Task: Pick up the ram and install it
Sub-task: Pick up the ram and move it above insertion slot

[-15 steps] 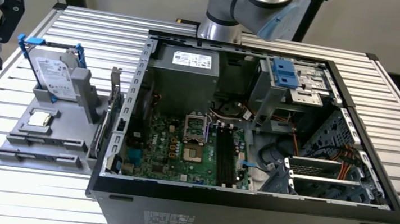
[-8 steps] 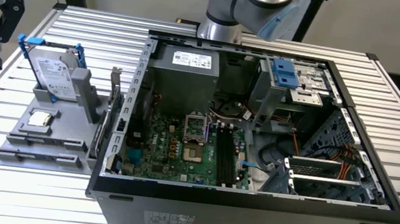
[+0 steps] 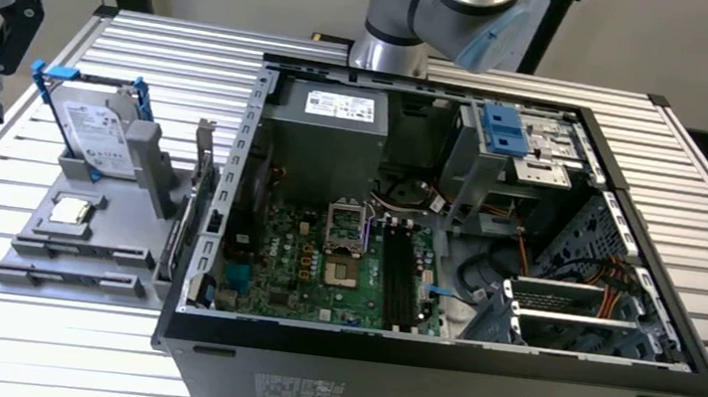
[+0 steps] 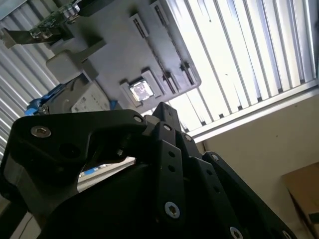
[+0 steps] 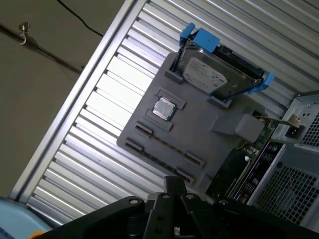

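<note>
A desktop computer case (image 3: 443,354) is laid on its side, open, on a slatted aluminium table (image 5: 99,114). Inside it, the green motherboard (image 3: 308,253) is seen with its long black memory slots (image 3: 399,274) beside the processor socket (image 3: 348,226), and a power supply (image 3: 329,131) is set at the far end.

On the exterior view's left of the case, a grey fixture tray (image 5: 199,134) is placed on the table. A hard drive (image 5: 209,74) in a blue caddy is propped at one end of the tray, and a processor chip (image 5: 163,108) is seated in a square recess near its middle. An expansion card (image 5: 249,164) is stood on edge between the tray and the case wall.

The ram (image 5: 168,145) is taken, with some doubt, to be the thin dark strip sunk edge-up in the tray's long slot, just beside the processor chip and well apart from the motherboard.

The gripper (image 5: 172,201) is held above the table by the tray's edge farthest from the case, clear of the tray. It is pressed together.

The robot arm (image 3: 443,8) is seen behind the case.
</note>
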`<state>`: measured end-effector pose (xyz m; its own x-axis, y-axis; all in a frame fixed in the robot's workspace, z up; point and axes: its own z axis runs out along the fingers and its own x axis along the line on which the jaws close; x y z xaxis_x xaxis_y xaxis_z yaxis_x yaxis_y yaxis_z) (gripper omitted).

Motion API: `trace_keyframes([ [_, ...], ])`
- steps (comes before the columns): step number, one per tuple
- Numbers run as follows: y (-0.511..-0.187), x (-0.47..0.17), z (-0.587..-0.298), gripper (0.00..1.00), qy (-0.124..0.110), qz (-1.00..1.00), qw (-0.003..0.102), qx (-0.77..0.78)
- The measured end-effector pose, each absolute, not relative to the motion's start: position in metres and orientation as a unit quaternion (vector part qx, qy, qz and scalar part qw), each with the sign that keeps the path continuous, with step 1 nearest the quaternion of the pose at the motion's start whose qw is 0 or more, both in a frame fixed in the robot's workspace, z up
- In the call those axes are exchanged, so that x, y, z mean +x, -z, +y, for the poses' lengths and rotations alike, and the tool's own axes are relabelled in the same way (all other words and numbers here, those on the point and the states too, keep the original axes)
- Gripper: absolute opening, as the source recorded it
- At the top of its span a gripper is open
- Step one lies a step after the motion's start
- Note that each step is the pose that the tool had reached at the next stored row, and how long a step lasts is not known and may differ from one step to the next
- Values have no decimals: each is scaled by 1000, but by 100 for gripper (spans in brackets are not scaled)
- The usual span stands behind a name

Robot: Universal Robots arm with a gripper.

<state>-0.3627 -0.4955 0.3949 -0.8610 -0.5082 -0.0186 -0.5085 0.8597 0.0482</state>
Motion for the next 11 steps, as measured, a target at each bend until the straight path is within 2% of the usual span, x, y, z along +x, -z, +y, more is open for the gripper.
trace_keyframes([
  [11, -395, -363, -496, 0, -26, 956, 2, -293],
])
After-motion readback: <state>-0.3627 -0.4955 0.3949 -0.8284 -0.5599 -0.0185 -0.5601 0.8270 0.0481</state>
